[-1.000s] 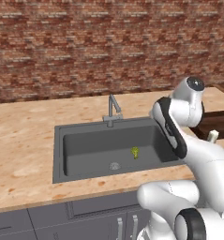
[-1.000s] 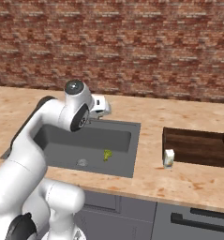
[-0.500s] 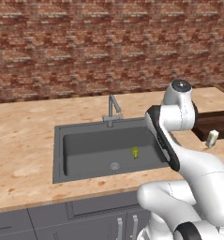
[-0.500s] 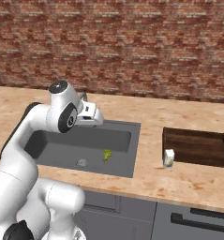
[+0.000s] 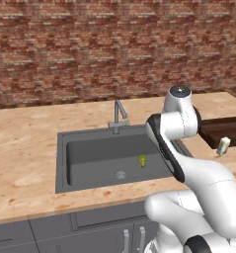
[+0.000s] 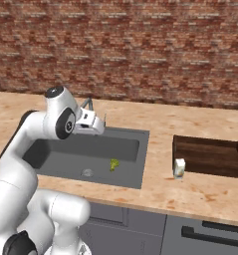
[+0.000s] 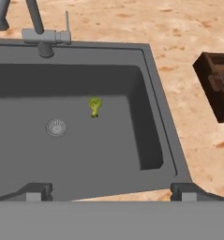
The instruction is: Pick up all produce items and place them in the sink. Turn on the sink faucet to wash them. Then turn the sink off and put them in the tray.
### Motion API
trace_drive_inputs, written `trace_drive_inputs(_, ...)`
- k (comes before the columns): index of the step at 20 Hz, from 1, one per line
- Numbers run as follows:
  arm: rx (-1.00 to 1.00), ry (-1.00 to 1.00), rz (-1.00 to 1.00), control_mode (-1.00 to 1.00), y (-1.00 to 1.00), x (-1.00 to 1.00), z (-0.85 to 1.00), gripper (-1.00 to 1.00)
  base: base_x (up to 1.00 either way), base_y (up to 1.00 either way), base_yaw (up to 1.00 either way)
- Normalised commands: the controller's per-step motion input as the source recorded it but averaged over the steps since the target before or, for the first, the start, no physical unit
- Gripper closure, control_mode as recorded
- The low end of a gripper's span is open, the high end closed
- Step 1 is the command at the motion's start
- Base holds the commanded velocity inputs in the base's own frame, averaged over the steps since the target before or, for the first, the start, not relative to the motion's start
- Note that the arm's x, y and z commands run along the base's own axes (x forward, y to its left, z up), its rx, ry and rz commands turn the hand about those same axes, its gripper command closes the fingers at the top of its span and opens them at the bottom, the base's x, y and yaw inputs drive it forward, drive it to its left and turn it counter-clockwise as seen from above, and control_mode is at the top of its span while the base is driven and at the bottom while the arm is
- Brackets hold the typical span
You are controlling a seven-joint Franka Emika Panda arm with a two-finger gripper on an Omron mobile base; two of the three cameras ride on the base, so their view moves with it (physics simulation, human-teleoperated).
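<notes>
The gripper [image 7: 109, 190] hangs above the near edge of the sink [image 7: 151, 79] with its jaws wide apart and empty. The broccoli floret [image 7: 94, 106] lies on the basin floor just beside the drain [image 7: 56, 127], so washing looks next. The hand should probably reach for the small lever on the sink faucet [image 7: 47, 33] at the far rim, approaching from the side and nudging it gently, leaving the tray [image 6: 210, 155] for later.

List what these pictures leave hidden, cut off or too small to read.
- Tray, left base view: cut by the right edge, partly behind the arm.
- Faucet spout, hand view: cut by the top edge.
- Carton, right base view: too small to read.
- Broccoli: too small for detail.
</notes>
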Motion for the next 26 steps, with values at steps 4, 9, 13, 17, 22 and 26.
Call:
trace_drive_inputs(4,0.0,0.0,0.0,-1.0,0.02,0.0,-0.2,-1.0,0.0,0.0,0.0)
trace_drive_inputs(9,0.01,0.0,0.0,-1.0,0.0,0.0,-0.31,-1.0,0.0,0.0,0.0)
trace_drive_inputs(13,0.03,0.0,0.0,-1.0,0.0,0.01,-0.24,-1.0,0.0,0.0,0.0)
trace_drive_inputs(17,0.08,0.0,0.0,-1.0,0.0,0.09,-0.1,-1.0,0.0,0.0,0.0)
trace_drive_inputs(22,0.04,0.0,0.0,-1.0,0.0,0.12,-0.15,-1.0,0.0,0.0,0.0)
trace_drive_inputs(26,0.0,0.0,0.0,-1.0,0.0,0.14,-0.15,-1.0,0.0,0.0,0.0)
